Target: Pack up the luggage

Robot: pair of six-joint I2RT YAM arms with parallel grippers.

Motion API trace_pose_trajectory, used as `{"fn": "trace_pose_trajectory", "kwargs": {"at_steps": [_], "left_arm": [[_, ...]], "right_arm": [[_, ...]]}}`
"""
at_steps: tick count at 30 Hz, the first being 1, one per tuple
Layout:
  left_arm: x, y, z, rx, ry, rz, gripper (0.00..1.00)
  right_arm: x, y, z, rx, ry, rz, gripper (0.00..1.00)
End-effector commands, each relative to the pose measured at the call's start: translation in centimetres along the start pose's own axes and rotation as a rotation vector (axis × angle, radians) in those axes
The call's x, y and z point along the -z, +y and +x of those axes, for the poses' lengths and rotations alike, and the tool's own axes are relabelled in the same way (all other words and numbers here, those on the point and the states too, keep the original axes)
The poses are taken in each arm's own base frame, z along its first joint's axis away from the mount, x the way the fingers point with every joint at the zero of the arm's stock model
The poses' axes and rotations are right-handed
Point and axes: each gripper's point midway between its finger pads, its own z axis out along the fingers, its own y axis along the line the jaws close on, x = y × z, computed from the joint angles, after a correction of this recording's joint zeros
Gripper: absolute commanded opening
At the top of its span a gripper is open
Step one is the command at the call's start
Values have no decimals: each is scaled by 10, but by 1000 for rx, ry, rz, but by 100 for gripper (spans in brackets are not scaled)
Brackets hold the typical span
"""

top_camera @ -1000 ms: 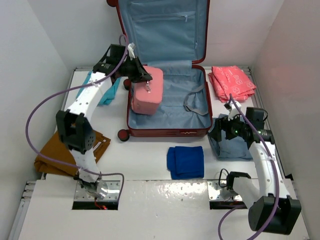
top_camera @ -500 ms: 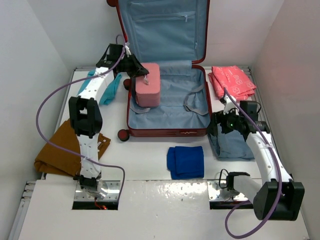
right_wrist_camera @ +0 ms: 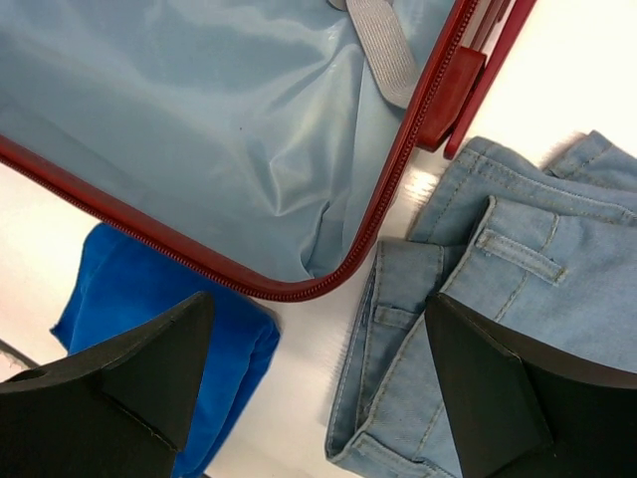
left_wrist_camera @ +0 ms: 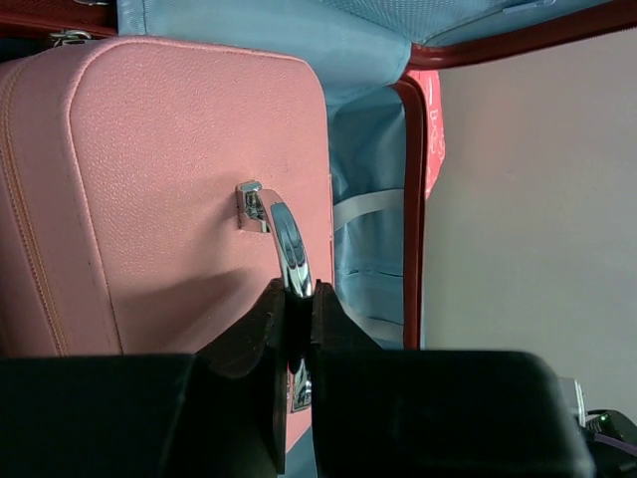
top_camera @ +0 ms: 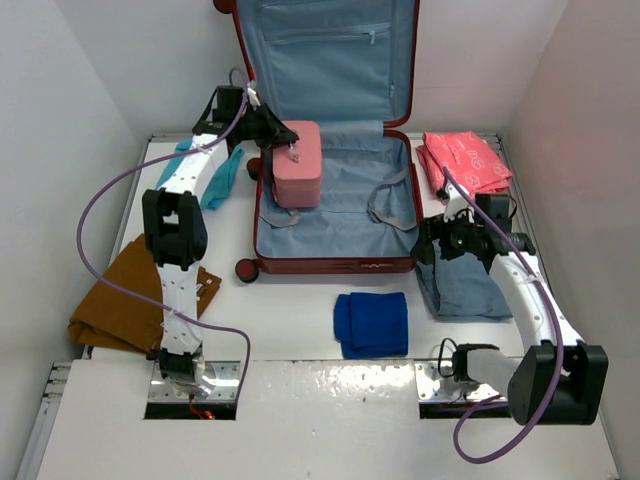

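Jaws nipped on its chrome handle, the left gripper has carried the small pink box-like case into the back-left corner of the dark red hard-shell suitcase, which lies open mid-table. That is one item nearly packed. The right gripper gapes empty over pale folded jeans.

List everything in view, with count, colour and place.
luggage: 1, dark red, open, centre back
pink case: 1, pink, inside luggage, left side
teal cloth: 1, teal, left of luggage
brown garment: 1, brown, near left
blue cloth: 1, blue, in front of luggage
jeans: 1, light blue, near right
patterned garment: 1, coral, far right
left end effector: 1, black, shut on pink case
right end effector: 1, black, open, by luggage corner, above jeans
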Motion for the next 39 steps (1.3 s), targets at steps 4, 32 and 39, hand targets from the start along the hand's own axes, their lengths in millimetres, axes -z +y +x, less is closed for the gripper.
{"fn": "trace_pose_trajectory", "kwargs": {"at_steps": [4, 32, 39], "left_arm": [[0, -5, -36, -82, -131, 53, 11], [68, -94, -20, -774, -233, 134, 0], [34, -62, 11, -766, -126, 106, 0]], "right_arm": [[3, -3, -25, 53, -54, 16, 86], [-1, 1, -21, 106, -52, -3, 81], [1, -26, -30, -108, -58, 97, 80]]}}
